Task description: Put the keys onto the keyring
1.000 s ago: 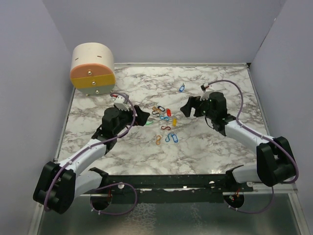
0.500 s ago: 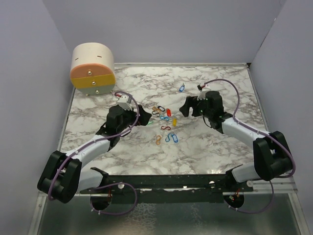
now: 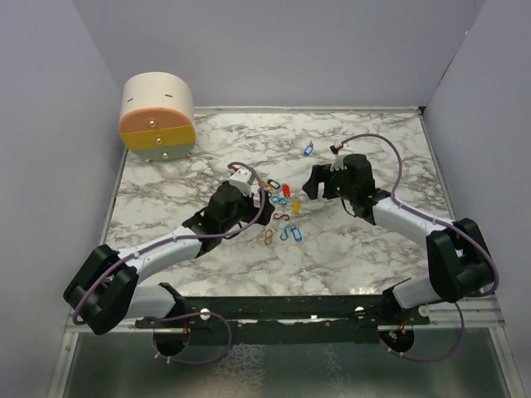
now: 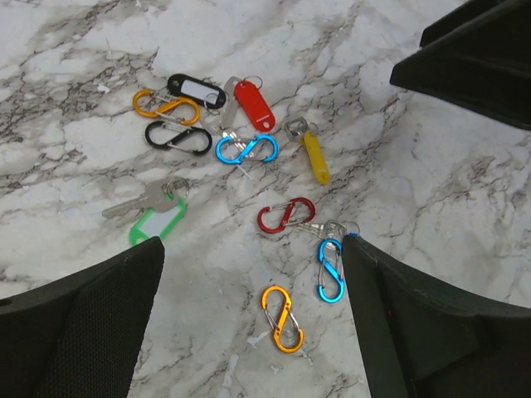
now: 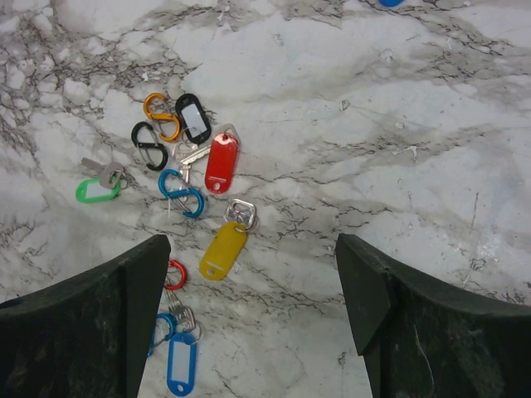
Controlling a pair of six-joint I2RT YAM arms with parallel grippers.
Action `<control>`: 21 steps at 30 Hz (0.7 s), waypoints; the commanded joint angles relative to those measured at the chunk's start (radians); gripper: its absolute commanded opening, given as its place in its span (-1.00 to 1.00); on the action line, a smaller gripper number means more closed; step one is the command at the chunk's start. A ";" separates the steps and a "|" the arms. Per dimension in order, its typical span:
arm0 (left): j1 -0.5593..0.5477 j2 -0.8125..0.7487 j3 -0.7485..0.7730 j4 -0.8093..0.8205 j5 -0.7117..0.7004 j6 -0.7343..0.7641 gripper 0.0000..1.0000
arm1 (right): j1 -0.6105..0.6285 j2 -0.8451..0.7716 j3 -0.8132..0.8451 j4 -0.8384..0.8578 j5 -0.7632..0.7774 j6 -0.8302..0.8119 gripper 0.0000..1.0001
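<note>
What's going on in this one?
Two arms are poised over small items scattered on the marble table: S-shaped clips, a red key tag, a yellow key tag and a green key tag. The left pincer and the right pincer both hover open above the pile, and neither holds anything. The tags lie on the surface, so nothing has been picked up yet.
</note>
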 commanded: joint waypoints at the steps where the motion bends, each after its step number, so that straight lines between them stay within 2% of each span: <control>1: -0.122 -0.005 0.004 -0.119 -0.251 -0.030 0.76 | 0.003 -0.016 0.032 -0.027 0.052 -0.001 0.64; 5: -0.232 0.028 -0.025 -0.122 -0.386 -0.099 0.67 | 0.003 -0.043 0.024 -0.026 0.063 -0.003 0.64; 11: -0.375 0.157 0.017 -0.135 -0.556 -0.160 0.54 | 0.003 -0.050 0.021 -0.035 0.082 -0.008 0.64; 17: -0.444 0.243 0.044 -0.137 -0.659 -0.201 0.47 | 0.003 -0.079 0.013 -0.043 0.091 -0.011 0.64; 21: -0.453 0.257 0.051 -0.148 -0.688 -0.213 0.46 | 0.003 -0.092 0.008 -0.043 0.097 -0.010 0.64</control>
